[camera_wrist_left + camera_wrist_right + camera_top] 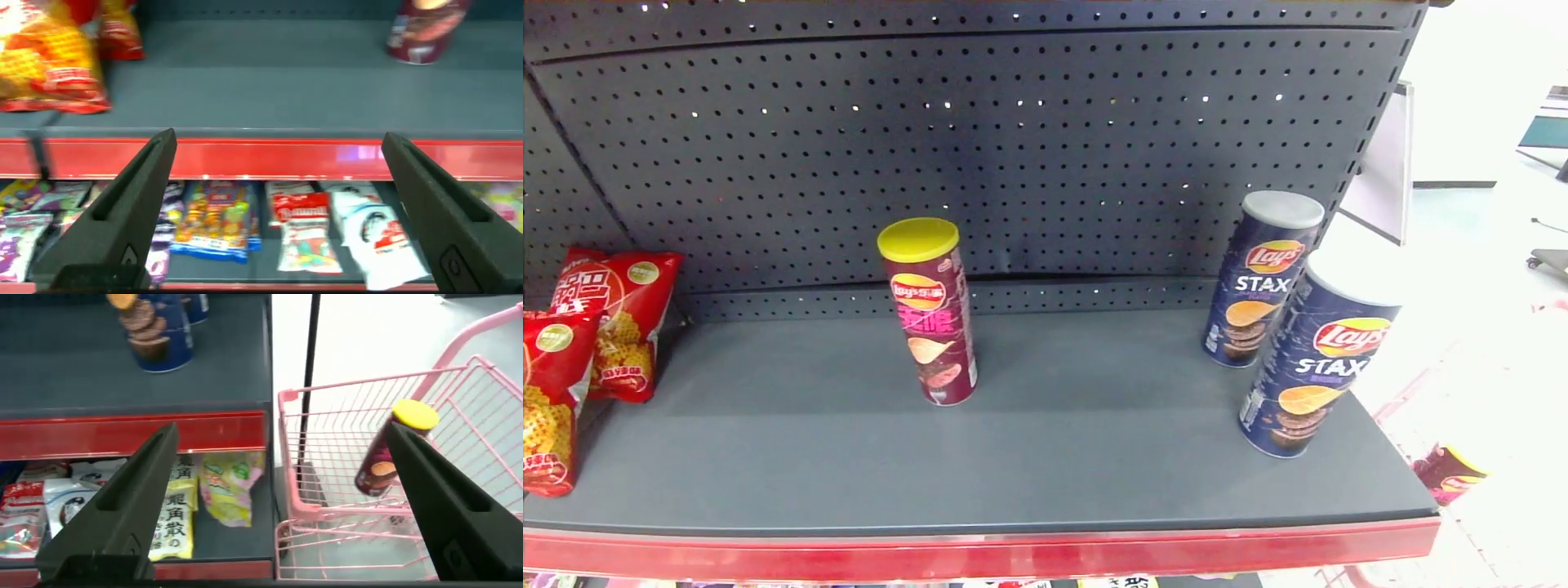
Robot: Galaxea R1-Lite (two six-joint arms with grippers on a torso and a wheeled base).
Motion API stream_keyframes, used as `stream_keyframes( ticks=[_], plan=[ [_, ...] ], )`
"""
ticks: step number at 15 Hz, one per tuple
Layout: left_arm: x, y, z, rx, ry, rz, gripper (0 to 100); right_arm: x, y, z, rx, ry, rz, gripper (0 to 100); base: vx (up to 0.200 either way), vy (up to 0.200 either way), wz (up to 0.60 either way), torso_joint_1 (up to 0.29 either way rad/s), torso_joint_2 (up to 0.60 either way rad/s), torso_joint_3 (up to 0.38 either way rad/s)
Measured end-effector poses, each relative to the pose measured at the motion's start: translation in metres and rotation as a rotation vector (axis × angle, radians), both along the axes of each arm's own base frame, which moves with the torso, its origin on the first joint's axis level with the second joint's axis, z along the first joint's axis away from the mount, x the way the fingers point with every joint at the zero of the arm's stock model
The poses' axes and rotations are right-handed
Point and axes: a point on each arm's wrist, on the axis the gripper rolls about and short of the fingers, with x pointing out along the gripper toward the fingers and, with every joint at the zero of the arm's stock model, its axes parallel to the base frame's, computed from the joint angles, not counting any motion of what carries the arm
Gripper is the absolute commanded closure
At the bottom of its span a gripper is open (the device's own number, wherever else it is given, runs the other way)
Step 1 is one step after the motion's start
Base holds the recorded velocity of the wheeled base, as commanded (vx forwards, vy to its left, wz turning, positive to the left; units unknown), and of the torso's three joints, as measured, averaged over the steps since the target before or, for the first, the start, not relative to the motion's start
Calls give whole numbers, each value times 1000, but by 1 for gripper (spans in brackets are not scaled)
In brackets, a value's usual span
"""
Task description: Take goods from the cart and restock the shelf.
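We read both as released: left gripper (278,137) and right gripper (281,429) grasp nothing; a yellow-lidded chip can (392,449) leans inside the pink cart (351,385); a matching can (929,310) stands centre frame on the shelf (1094,457).

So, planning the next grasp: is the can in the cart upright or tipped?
Tipped: the yellow-lidded can leans aslant inside the pink cart.

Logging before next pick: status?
Left gripper open, empty. Right gripper open, empty. Yellow-lidded can leaning in pink cart, ungrasped. Nothing seen blocking.
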Motion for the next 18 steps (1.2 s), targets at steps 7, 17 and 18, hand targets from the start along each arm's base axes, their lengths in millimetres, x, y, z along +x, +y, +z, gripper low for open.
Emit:
stream_keyframes(
  ticks=[7,17,18],
  plan=[
    [0,0,0,-1,2,-1,0,0,0,0,0,0,0,0,0,-200,0,3,0,2],
    [0,0,0,-2,0,1,0,0,0,0,0,0,1,0,0,-200,0,2,0,3],
    [0,0,0,-2,0,1,0,0,0,0,0,0,0,0,0,-200,0,7,2,-2]
  ],
)
